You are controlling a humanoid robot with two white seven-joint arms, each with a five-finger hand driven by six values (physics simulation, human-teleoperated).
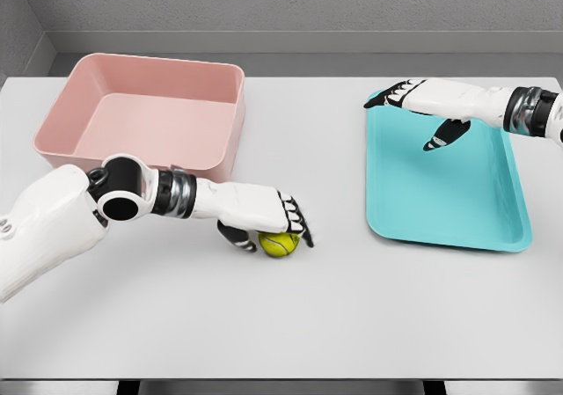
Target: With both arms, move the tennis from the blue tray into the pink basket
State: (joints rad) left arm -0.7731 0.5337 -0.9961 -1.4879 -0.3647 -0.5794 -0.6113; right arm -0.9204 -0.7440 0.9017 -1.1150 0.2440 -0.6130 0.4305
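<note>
One ball [279, 245] is all you have to track, and it sits on the grey table [352, 316], well apart from the tray [457, 210] and just in front of the basket [149, 113]. Your left hand [268, 219] lies over it: the palm covers the ball from above, the thumb curls down on its left side and the dark-tipped fingers [299, 223] bend over its top and right side. The ball touches the table, so you are looking at a cupped hold low on the surface (whether the grip is firm, you cannot tell from here). The left arm comes in from the lower left, its forearm passing just in front of the basket's near wall.

Your right hand [422, 105] hovers over the far left corner of the tray, holding nothing. Its fingers reach past the tray's far left edge, loosely extended and close together, while the thumb [444, 135] hangs down toward the tray floor. The basket stands at the far left of the table, its inside bare.
</note>
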